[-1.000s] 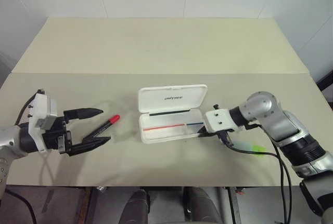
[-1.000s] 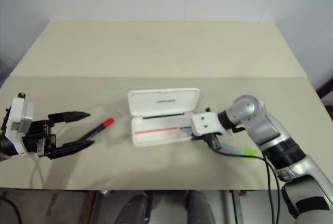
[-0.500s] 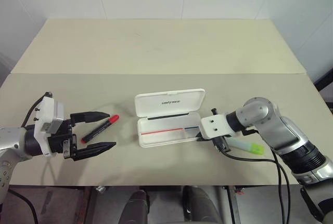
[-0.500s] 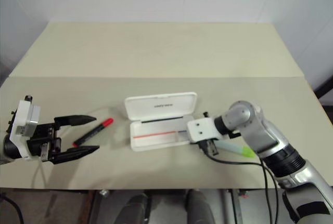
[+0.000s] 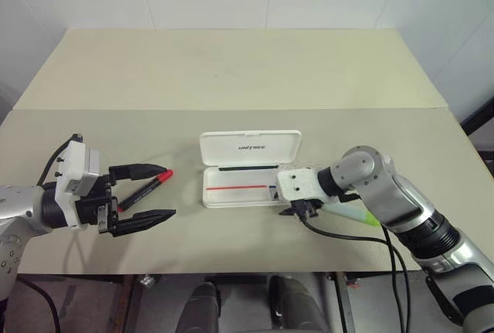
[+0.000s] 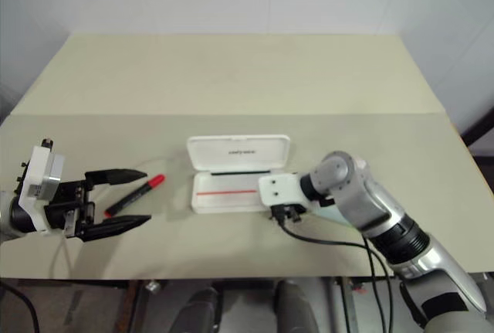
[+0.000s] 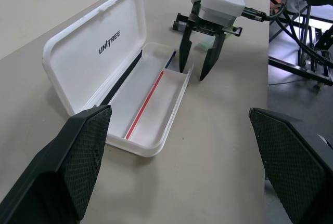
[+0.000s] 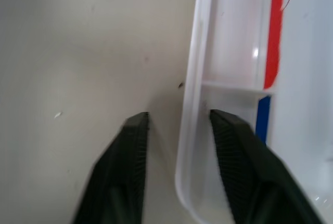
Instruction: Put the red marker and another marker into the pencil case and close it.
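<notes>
The red marker (image 5: 142, 192), black with a red cap, lies on the table at the left. My left gripper (image 5: 170, 191) is open, one finger on each side of it in the head views. The white pencil case (image 5: 248, 150) lies open in the middle, lid raised at the back. My right gripper (image 7: 192, 74) is open at the tray's right end, and its fingers (image 8: 127, 161) straddle the tray's front wall (image 8: 190, 130) without closing on it. The other marker, a pale green highlighter (image 5: 353, 215), lies on the table behind the right wrist, partly hidden by the arm.
The tan table (image 5: 231, 70) stretches far behind the case, with a seam across its middle. A black cable (image 5: 340, 230) loops from the right wrist along the table's front edge. Dark frame legs (image 7: 307, 52) stand past the table's right side.
The camera has shifted a little. My right gripper moved left to the tray's right end and opened from shut. Both markers kept their places, but the left gripper moved a little right and the case turned slightly.
</notes>
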Action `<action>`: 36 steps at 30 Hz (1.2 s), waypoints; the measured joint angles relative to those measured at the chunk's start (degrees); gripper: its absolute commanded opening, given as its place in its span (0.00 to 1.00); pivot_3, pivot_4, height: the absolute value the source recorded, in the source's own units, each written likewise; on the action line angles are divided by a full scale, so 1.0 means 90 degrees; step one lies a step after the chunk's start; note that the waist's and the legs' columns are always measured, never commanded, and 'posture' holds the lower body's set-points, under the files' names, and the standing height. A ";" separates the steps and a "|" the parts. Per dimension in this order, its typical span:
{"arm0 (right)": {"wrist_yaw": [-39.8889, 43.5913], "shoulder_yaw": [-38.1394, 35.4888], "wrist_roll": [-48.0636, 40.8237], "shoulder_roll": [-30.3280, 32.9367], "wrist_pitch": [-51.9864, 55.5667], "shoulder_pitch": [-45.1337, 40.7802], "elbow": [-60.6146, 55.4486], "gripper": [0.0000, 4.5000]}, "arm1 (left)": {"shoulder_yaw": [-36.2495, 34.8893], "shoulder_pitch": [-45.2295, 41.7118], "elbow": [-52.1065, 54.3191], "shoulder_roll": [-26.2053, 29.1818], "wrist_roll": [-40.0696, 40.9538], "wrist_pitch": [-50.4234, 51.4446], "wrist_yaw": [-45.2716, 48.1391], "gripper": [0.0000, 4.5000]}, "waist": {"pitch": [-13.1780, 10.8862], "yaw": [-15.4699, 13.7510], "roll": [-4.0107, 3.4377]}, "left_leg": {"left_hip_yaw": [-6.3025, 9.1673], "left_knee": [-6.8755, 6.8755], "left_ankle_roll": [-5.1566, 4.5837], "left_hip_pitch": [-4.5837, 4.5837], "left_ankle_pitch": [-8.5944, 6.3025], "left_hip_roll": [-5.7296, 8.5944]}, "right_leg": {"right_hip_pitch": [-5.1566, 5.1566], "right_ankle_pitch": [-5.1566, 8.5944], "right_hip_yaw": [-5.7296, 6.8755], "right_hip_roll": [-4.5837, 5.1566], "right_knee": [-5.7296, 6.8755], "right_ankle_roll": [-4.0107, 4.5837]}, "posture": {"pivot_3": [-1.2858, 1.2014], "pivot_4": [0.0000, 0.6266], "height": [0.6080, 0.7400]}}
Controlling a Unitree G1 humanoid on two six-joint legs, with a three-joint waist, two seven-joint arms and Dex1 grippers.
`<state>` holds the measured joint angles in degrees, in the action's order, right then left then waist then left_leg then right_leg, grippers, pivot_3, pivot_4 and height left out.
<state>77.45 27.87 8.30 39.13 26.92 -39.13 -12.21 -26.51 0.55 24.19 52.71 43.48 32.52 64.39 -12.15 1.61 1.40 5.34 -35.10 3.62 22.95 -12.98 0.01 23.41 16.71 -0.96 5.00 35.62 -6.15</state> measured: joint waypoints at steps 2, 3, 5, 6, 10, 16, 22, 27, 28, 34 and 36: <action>0.0014 -0.0031 -0.0085 0.0005 -0.0026 -0.0130 0.0002 0.42 | 0.0001 -0.0019 -0.0011 0.0001 0.0000 0.0000 0.0009 1.00 | 0.0000 0.0000 0.0000 | -0.0004 0.0000 0.0001 0.0000 -0.0001 0.0001 | 0.0001 -0.0003 -0.0005 0.0000 -0.0002 -0.0005 | 0.52 0.24 1.00; 0.0046 -0.0073 -0.0147 0.0014 -0.0036 -0.0205 0.0003 0.42 | 0.0002 -0.0035 -0.0017 0.0004 0.0000 0.0000 0.0018 1.00 | 0.0000 0.0000 0.0000 | -0.0005 0.0000 0.0001 0.0001 -0.0001 0.0000 | 0.0001 -0.0003 -0.0005 0.0000 -0.0003 -0.0006 | 0.52 0.24 1.00; 0.0111 -0.0170 -0.0294 0.0072 -0.0050 -0.0379 0.0003 0.42 | 0.0004 -0.0043 -0.0034 0.0028 0.0000 -0.0003 0.0035 1.00 | 0.0000 0.0001 0.0000 | -0.0007 0.0002 0.0002 0.0001 -0.0002 0.0000 | 0.0002 -0.0004 -0.0005 0.0000 -0.0004 -0.0007 | 0.52 0.24 1.00; 0.0125 -0.0213 -0.0347 0.0099 -0.0054 -0.0446 0.0005 0.42 | 0.0004 -0.0044 -0.0045 0.0033 -0.0001 -0.0007 0.0047 1.00 | 0.0000 0.0001 0.0000 | -0.0007 0.0002 0.0003 0.0001 -0.0002 0.0000 | 0.0003 -0.0004 -0.0005 0.0000 -0.0004 -0.0008 | 0.52 0.24 1.00; 0.0123 -0.0383 -0.0581 0.0102 -0.0044 -0.0613 0.0012 0.42 | 0.0008 -0.0040 -0.0080 0.0051 -0.0025 -0.0051 0.0121 1.00 | 0.0000 0.0002 0.0000 | -0.0007 0.0004 0.0003 0.0001 -0.0002 0.0000 | 0.0006 -0.0006 -0.0006 -0.0001 -0.0003 -0.0010 | 0.52 0.24 1.00; 0.0125 -0.1399 -0.1693 -0.0074 -0.0308 -0.0717 0.0152 0.78 | -0.0209 0.0321 -0.0343 0.0354 -0.0399 -0.0309 0.0370 1.00 | -0.0001 0.0007 -0.0001 | -0.0020 0.0008 0.0002 0.0000 -0.0004 -0.0003 | 0.0010 -0.0008 -0.0015 -0.0002 -0.0005 -0.0014 | 0.52 0.24 1.00; 0.0233 -0.2216 -0.2880 -0.0291 -0.1073 -0.0010 0.0261 1.00 | -0.0537 0.0757 -0.0921 0.0557 -0.1178 -0.0675 0.0336 1.00 | -0.0001 -0.0004 -0.0002 | -0.0033 0.0009 -0.0001 0.0000 -0.0011 -0.0004 | 0.0011 -0.0009 -0.0025 -0.0001 -0.0009 -0.0015 | 0.52 0.24 1.00; 0.0028 -0.2508 -0.3436 -0.0291 -0.0896 0.0001 0.0143 1.00 | -0.0533 0.0805 -0.1062 0.0679 -0.1913 -0.0571 -0.0387 1.00 | -0.0002 0.0003 -0.0002 | -0.0045 0.0008 -0.0002 -0.0005 -0.0011 -0.0004 | 0.0012 -0.0008 -0.0041 -0.0002 -0.0008 -0.0012 | 0.52 0.24 1.00; -0.0025 -0.2538 -0.3463 -0.0285 -0.0889 -0.0004 0.0149 1.00 | -0.0515 0.0787 -0.1063 0.0681 -0.1999 -0.0481 -0.0548 1.00 | -0.0002 0.0005 -0.0002 | -0.0051 0.0009 -0.0002 -0.0009 -0.0011 -0.0005 | 0.0013 -0.0008 -0.0048 -0.0002 -0.0007 -0.0012 | 0.52 0.24 1.00; -0.0187 -0.2624 -0.3442 -0.0139 -0.1052 -0.0113 0.0297 1.00 | 0.0015 0.0749 -0.1054 0.0674 -0.2199 0.0170 -0.1175 1.00 | -0.0002 0.0006 -0.0002 | -0.0099 0.0010 -0.0011 -0.0026 -0.0016 -0.0005 | 0.0015 -0.0009 -0.0096 -0.0003 -0.0007 -0.0015 | 0.52 0.24 1.00; -0.0243 -0.2624 -0.3454 -0.0125 -0.1050 -0.0116 0.0280 1.00 | 0.0291 0.0654 -0.1197 0.0648 -0.2348 0.0284 -0.1378 1.00 | -0.0002 0.0005 -0.0002 | -0.0111 0.0010 -0.0014 -0.0031 -0.0018 -0.0005 | 0.0015 -0.0014 -0.0106 -0.0003 -0.0007 -0.0023 | 0.52 0.24 1.00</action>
<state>75.26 4.26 -22.78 38.01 17.47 -40.17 -9.69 -23.89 6.44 13.42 58.54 22.35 35.07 51.99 -12.17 1.65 1.38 4.34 -35.01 3.49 22.67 -13.14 -0.04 23.55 16.59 -1.91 4.98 35.56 -6.36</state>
